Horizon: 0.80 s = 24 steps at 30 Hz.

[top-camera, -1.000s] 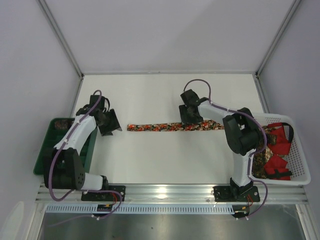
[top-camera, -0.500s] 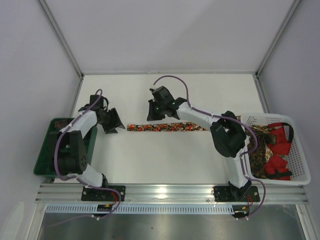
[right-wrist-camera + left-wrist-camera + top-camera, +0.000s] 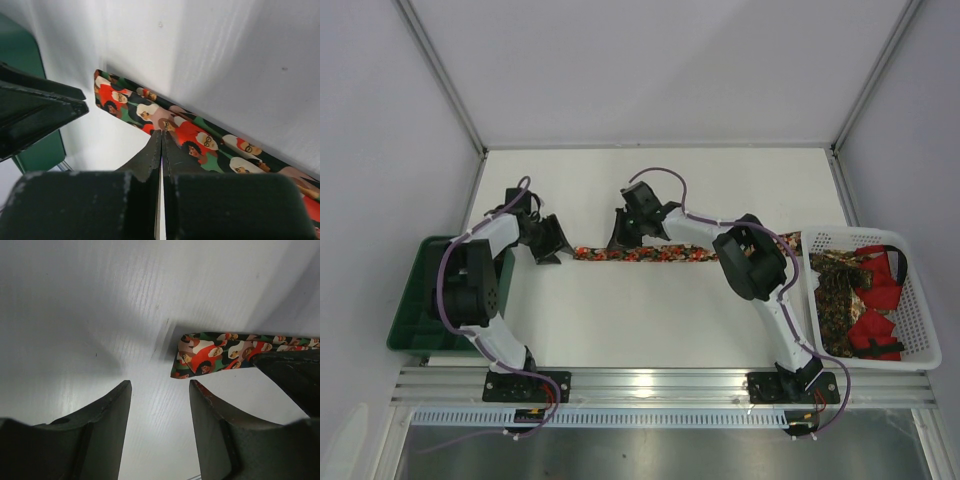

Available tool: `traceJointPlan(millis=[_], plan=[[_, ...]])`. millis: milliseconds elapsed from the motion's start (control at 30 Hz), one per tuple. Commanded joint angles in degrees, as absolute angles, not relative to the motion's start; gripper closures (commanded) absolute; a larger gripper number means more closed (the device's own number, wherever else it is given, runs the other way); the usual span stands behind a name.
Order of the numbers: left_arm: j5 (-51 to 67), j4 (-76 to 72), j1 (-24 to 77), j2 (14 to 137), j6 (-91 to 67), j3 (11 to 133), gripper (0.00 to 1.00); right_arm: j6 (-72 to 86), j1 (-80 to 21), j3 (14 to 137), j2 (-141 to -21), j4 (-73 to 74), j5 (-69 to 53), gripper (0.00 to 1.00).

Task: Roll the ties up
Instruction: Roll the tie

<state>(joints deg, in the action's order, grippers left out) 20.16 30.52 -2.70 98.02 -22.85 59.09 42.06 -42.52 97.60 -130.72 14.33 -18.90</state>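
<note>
One tie [image 3: 665, 254], dark with red, green and cream faces, lies flat and stretched left to right across the table's middle. Its blunt left end [image 3: 200, 352] lies just beyond my left gripper [image 3: 160, 386], which is open with nothing but bare table between its fingers. In the top view the left gripper [image 3: 553, 250] sits right at that end. My right gripper [image 3: 618, 238] is over the tie's left part. In the right wrist view its jaws [image 3: 161, 132] are pressed together, tips over the tie [image 3: 215, 145]; no fabric shows between them. More patterned ties [image 3: 836, 300] lie in the basket.
A white basket [image 3: 920, 335] at the right edge holds patterned and red fabric [image 3: 872, 325]. A green tray [image 3: 405, 320] sits at the left edge, beside the left arm. The right arm stretches low over the tie's right half. Walls close in on three sides.
My right gripper has swept left along the tie, from its right part to its left part, and has gone from open to shut. The left gripper edged slightly toward the tie's end.
</note>
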Motion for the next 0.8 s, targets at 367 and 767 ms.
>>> traceJointPlan(millis=[367,767], plan=[[20.65,29.18,-3.43,99.67,-22.50,62.57,0.43,45.88,-43.07,101.34,-134.82,10.55,-24.43,1.00],[23.73,27.60,-3.43,102.74,-23.46,63.46,0.41,44.74,-41.75,99.85,-138.34,12.92,-25.14,1.00]])
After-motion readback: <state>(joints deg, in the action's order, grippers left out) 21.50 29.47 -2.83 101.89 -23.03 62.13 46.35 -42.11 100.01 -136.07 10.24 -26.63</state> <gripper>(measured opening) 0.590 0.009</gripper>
